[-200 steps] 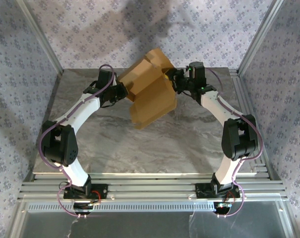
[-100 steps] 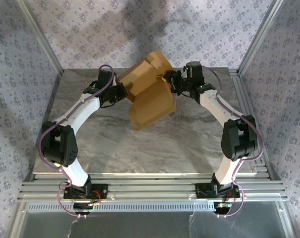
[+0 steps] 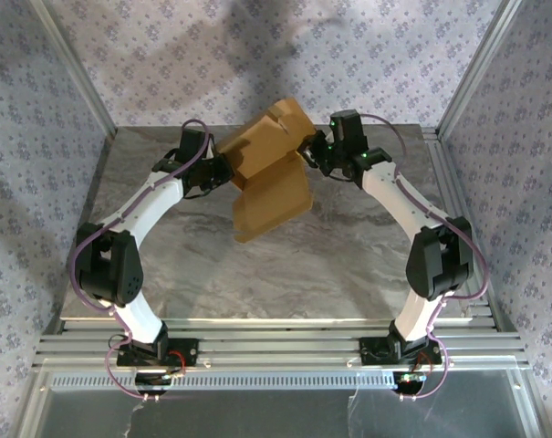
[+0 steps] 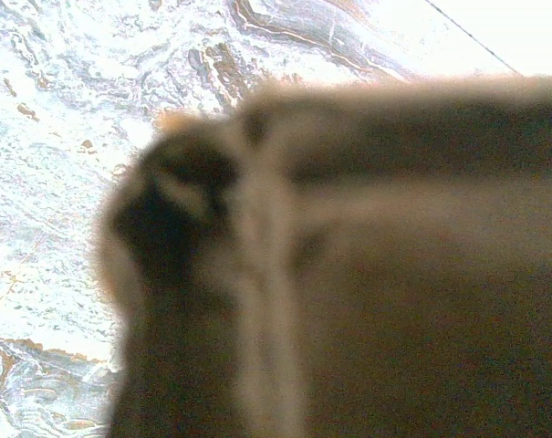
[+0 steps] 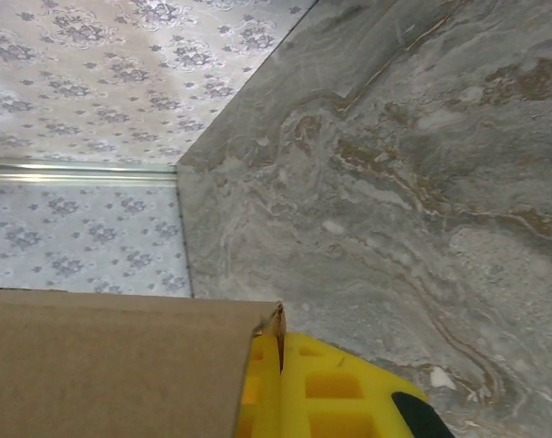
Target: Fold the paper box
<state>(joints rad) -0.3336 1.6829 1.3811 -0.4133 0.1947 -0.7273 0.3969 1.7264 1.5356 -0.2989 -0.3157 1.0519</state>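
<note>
1. Top external view puts the tan-brown, die-cut thin cardboard paper box (image 3: 268,178), partly folded, lifted over the far middle of the grey marbled tabletop (image 3: 348,265). One flap hangs down toward the arm bases.
2. Your left jaws are pressed together on its left edge. Your right jaws pinch its upper right edge, with cardboard against the yellow finger pad (image 5: 312,388).
3. Pull the arms apart or twist unevenly and the thin sheet could tear, crease off its score lines, or slip from one pinch.
4. You'll find no brand, label or writing on it.
</note>
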